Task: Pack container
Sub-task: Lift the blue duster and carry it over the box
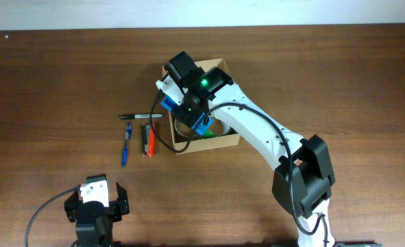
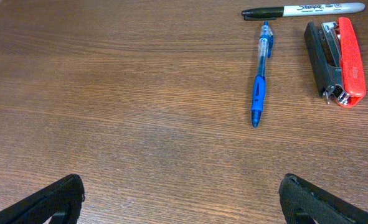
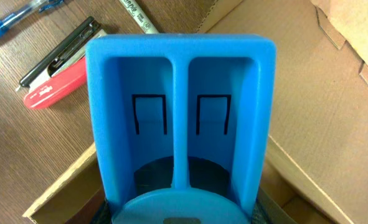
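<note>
Your table (image 1: 51, 82) is dark brown wood grain. On it lies a black marker (image 1: 140, 116), set crosswise. Just below the marker you have a blue pen (image 1: 127, 144) and a red-and-black stapler (image 1: 148, 139), side by side but not touching. The tan cardboard container (image 1: 219, 143) stands on the table just right of the stapler, open at the top.

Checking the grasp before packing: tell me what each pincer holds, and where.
Right pincer grips a blue plastic holder by its near end, above the box. Left pincer: open, empty.
</note>
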You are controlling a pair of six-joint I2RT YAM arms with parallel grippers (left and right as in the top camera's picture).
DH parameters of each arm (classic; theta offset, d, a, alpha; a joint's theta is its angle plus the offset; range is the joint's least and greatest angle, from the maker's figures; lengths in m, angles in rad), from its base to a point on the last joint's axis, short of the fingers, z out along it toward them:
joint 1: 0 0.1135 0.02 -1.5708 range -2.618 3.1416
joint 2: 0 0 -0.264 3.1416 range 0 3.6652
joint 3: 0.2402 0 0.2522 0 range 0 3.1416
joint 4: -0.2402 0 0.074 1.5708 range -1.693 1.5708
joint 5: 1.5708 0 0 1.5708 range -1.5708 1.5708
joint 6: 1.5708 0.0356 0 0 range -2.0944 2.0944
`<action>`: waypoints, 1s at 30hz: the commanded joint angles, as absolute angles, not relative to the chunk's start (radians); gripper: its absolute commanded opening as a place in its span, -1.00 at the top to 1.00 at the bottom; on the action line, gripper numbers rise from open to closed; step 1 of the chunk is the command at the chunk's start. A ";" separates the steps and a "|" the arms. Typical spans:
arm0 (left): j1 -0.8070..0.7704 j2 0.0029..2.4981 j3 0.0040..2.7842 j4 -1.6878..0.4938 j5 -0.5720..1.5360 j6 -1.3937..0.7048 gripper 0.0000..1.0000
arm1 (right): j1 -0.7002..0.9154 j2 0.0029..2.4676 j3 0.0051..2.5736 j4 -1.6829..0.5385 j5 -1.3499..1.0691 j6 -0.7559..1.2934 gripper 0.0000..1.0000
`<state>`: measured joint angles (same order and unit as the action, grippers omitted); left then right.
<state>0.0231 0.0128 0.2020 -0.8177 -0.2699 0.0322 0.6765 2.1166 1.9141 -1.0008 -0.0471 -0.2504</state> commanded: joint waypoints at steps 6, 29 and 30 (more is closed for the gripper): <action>0.028 0.006 0.194 -0.815 -0.277 0.019 -0.99 | 0.679 2.134 1.928 -0.989 -0.056 -0.201 0.20; 0.028 0.006 0.194 -0.815 -0.277 0.019 -0.99 | 0.679 2.135 1.852 -0.998 -0.056 -0.200 -0.19; 0.028 0.006 0.194 -0.815 -0.277 0.019 -0.99 | 0.679 2.135 1.852 -0.998 -0.056 -0.200 -0.22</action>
